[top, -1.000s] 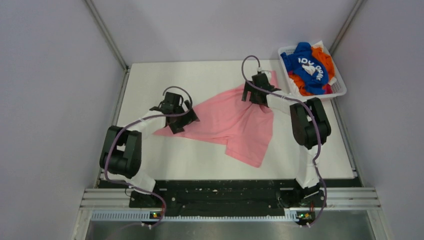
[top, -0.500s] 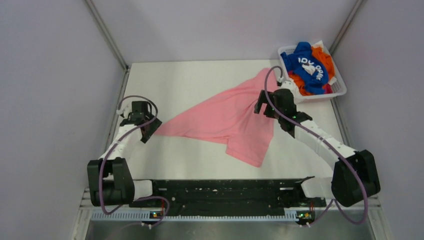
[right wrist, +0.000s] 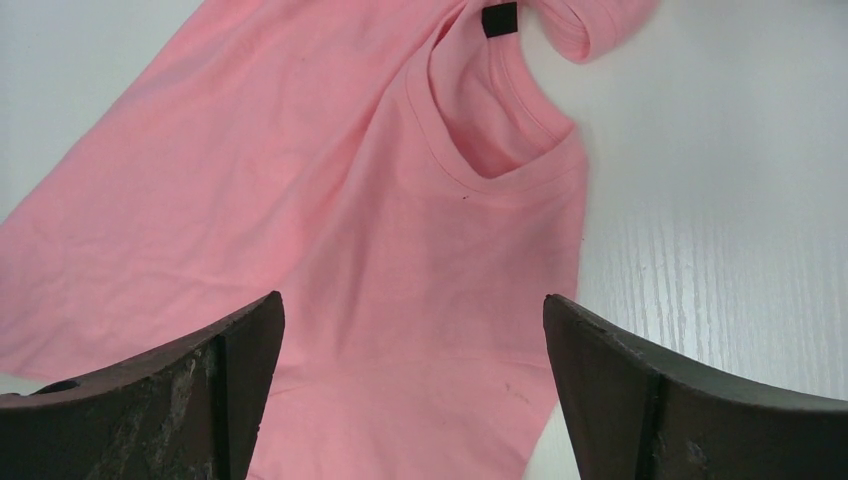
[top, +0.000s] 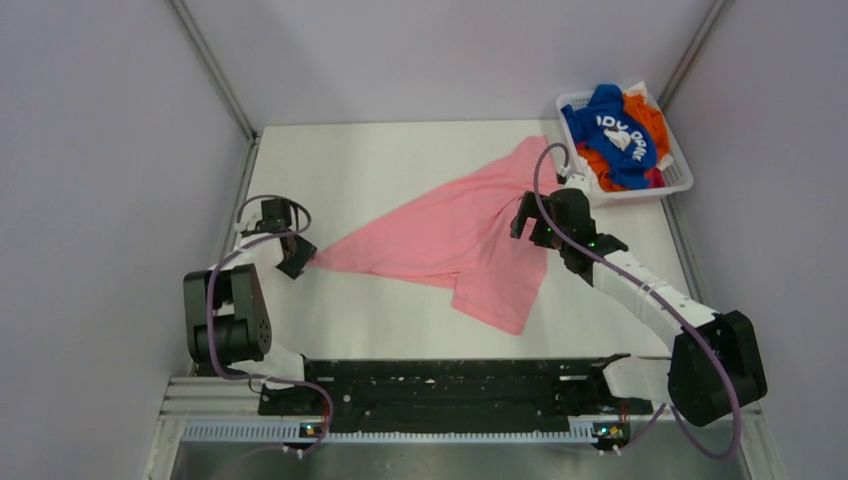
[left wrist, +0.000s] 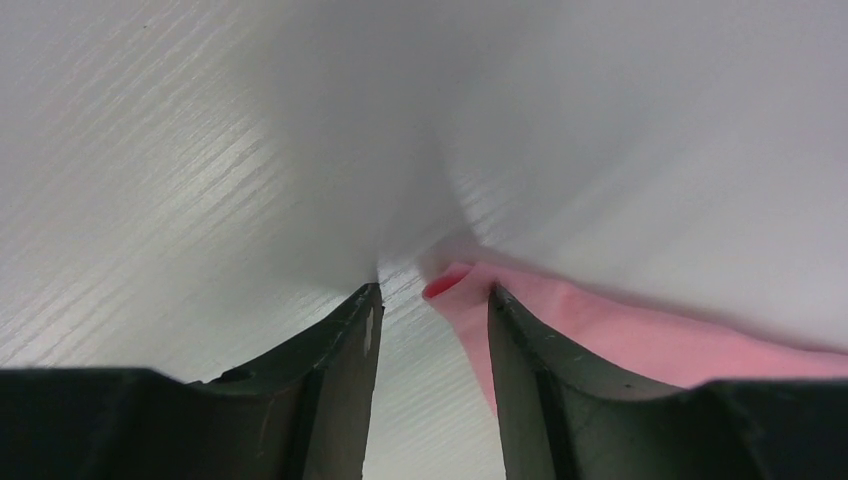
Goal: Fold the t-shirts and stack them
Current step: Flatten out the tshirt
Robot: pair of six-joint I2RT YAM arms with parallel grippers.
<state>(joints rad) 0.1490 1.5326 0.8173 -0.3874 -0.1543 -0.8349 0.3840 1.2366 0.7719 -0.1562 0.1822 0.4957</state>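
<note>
**Status.** The plain light pink cotton t-shirt (top: pixel 450 235) lies on the white table (top: pixel 400 160), pulled into a skewed triangle. One narrow corner points to the left edge, and the collar (right wrist: pixel 490 150) sits toward the right. The royal blue t-shirt with white lettering (top: pixel 612 130) and the orange t-shirt (top: pixel 600 165) are heaped in the white slatted plastic basket (top: pixel 682 178) at the far right corner. Flattening of the first garment is judged to be the step in hand; no fold is made yet.

**Hands.** The left hand (left wrist: pixel 430 295) is set low at the shirt's left corner. Its fingers are slightly apart and nothing is clamped. The cloth tip lies against the inner face of one finger, not centred in the gap. The right hand (right wrist: pixel 412 305) is held over the chest area just below the collar, with its fingers spread wide and nothing between them.

**Hazards.**
- If the left hand is closed as it stands, only the very edge of the corner may be caught. The cloth could then slip out under any pull.
- If the right hand is lowered here, both layers may be pinched together and a crease dragged in.
- If folding is begun on the skewed outline, uneven edges and a lopsided stack are to be expected.
</note>
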